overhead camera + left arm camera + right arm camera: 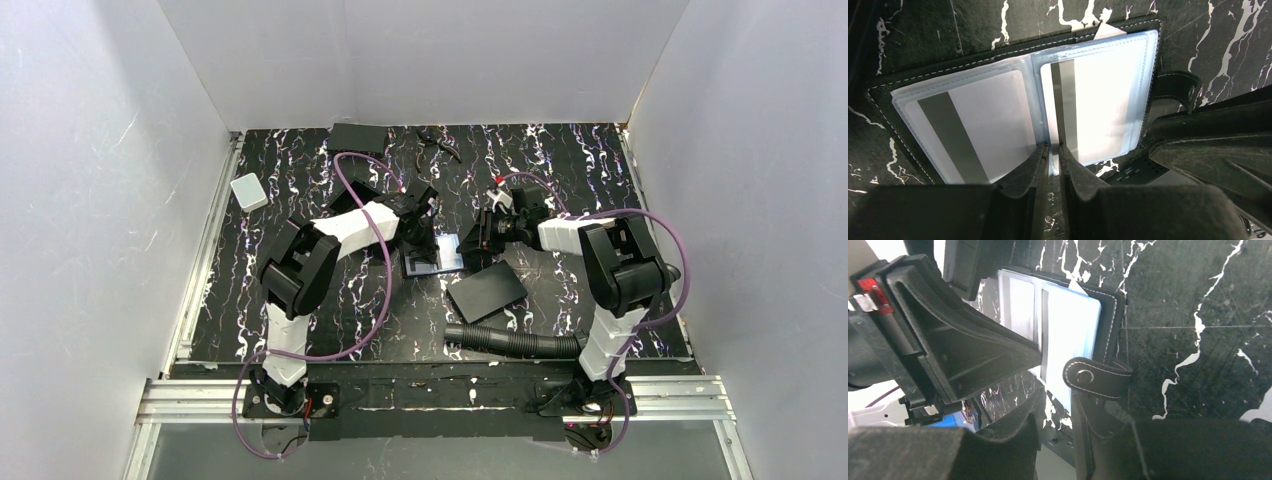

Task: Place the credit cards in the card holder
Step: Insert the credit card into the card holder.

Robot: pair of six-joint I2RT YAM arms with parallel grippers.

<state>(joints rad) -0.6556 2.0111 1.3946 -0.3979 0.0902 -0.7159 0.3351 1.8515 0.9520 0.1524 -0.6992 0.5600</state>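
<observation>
The black card holder (420,268) lies open mid-table, its clear sleeves facing up. In the left wrist view its stitched cover (998,50) frames two pale credit cards with grey stripes, one in the left sleeve (983,125) and one in the right (1103,100). My left gripper (1054,150) (425,240) stands at the near edge by the fold. It is shut on the near corner of the right credit card, a thin pale edge showing between its fingers. My right gripper (1057,392) (483,235) is at the holder's strap (1095,377), jaws apart with nothing between them.
A matte black sheet (487,290) lies just in front of the holder, and a black ribbed hose (510,340) lies nearer the arm bases. A small white box (248,192) sits at the left edge. A black box (357,137) sits at the back.
</observation>
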